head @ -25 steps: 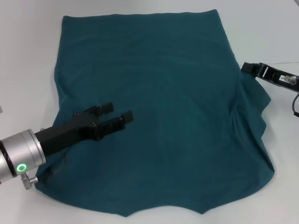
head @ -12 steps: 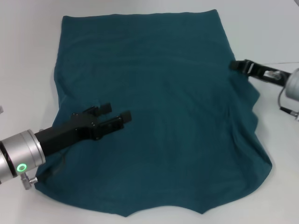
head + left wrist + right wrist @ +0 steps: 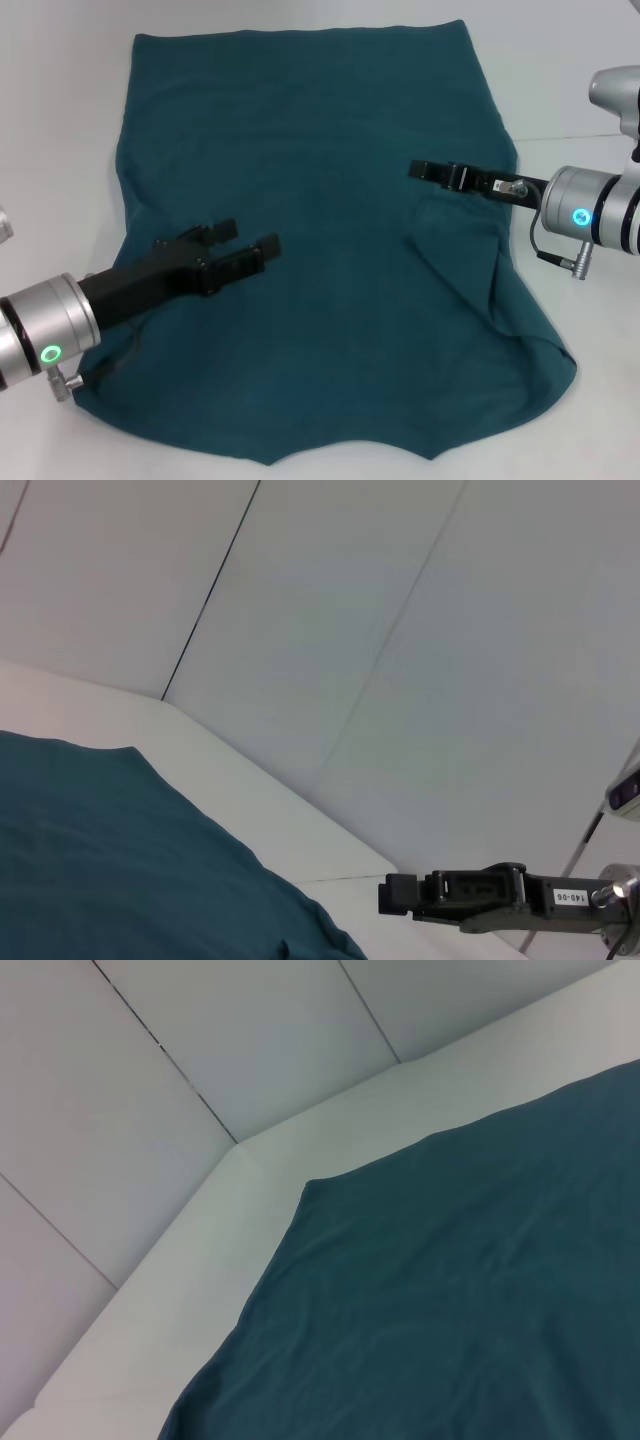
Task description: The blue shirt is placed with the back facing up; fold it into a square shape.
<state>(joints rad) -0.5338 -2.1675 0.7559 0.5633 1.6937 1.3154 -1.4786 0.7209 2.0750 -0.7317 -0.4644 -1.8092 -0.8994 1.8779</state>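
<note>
Teal-blue fabric: the blue shirt (image 3: 320, 250) is soft, matte and plain, with no print or writing on it.
Shirt position: it lies spread on the white table (image 3: 60, 120), covering most of the middle, its far edge straight and its near edge wavy.
Shirt right side: the cloth is lifted and drawn toward the shirt's middle, with folds running down to the near right corner.
Shirt left side: lies flat apart from a rumpled edge near the left arm.
Right gripper (image 3: 420, 170): over the right half of the shirt, its black tip at the top of the raised fold; the fingers are just opening to let go of the cloth there, though the gap itself is hard to make out.
Right arm: silver wrist with a blue-lit ring, reaching in from the right edge of the table.
Left gripper (image 3: 245, 245): above the left half of the shirt, its two black fingers spread apart with nothing between them.
Left arm: silver wrist with a green-lit ring, coming in from the near left corner.
Writing: a small white label on the right gripper's body in the left wrist view (image 3: 455, 895) reads something like "140-06"; the digits are small and not certain.
Backdrop: pale wall panels (image 3: 150, 1080) with dark seams stand behind the far edge of the table.
</note>
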